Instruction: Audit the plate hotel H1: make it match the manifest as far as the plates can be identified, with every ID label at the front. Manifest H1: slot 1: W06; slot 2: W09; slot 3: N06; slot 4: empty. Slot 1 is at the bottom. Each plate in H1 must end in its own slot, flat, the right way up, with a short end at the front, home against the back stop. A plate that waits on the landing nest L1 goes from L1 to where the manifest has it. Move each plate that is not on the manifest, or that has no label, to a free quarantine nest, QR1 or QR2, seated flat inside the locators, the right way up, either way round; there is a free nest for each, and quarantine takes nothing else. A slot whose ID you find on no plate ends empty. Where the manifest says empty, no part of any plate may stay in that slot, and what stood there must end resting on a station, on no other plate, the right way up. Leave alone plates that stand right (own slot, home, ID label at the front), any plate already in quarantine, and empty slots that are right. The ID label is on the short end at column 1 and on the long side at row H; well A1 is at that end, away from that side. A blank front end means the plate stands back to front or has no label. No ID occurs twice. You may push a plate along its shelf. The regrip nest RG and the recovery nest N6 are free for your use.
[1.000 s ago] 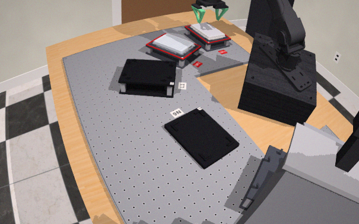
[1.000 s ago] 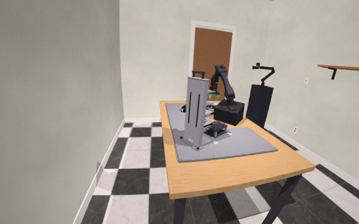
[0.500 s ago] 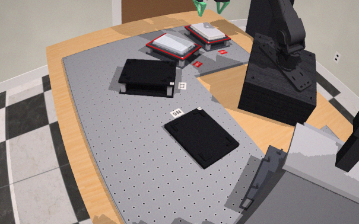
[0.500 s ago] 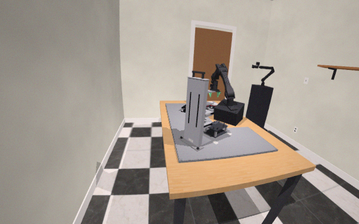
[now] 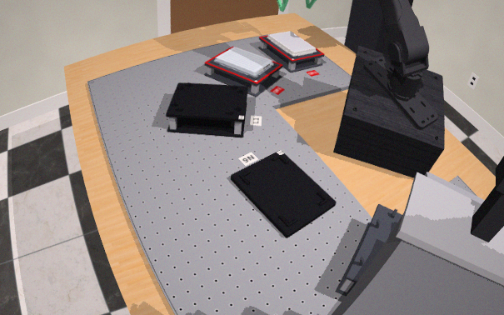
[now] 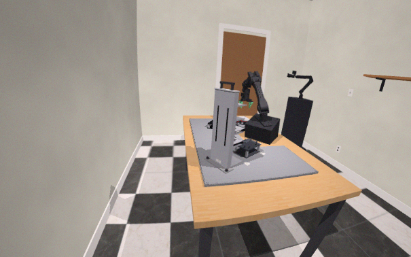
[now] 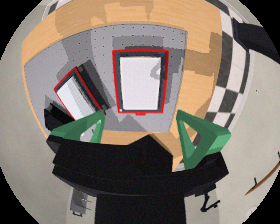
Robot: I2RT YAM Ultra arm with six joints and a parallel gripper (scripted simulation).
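Bench (image 6: 269, 200): wooden top on dark legs, standing on a black-and-white checked floor (image 6: 153, 211); pale walls, brown door (image 6: 242, 58) behind.
Mat (image 5: 188, 217): grey perforated sheet covering most of the bench.
L1 nest (image 5: 207, 104): black, raised on short posts, left of centre; nothing lies on it.
N6 nest (image 5: 281, 192): flat black pad near the mat's middle, bare, well apart from L1.
Quarantine nests: two red-rimmed stands at the far edge; each carries a white plate, nearer plate (image 5: 244, 62) and farther plate (image 5: 296, 43), both seated flat.
Hotel (image 6: 223, 129): tall grey tower at the mat's near-left corner in the exterior view; its slots are hidden from here.
Arm (image 6: 257, 92): rises from a black block (image 5: 392, 121), elbow high, wrist bent down over the far nests.
Pincer (image 7: 153, 132): green fingers spread wide, released, holding nothing, hanging above the plates.
Room: open mat lies between L1, N6 and the left edge.
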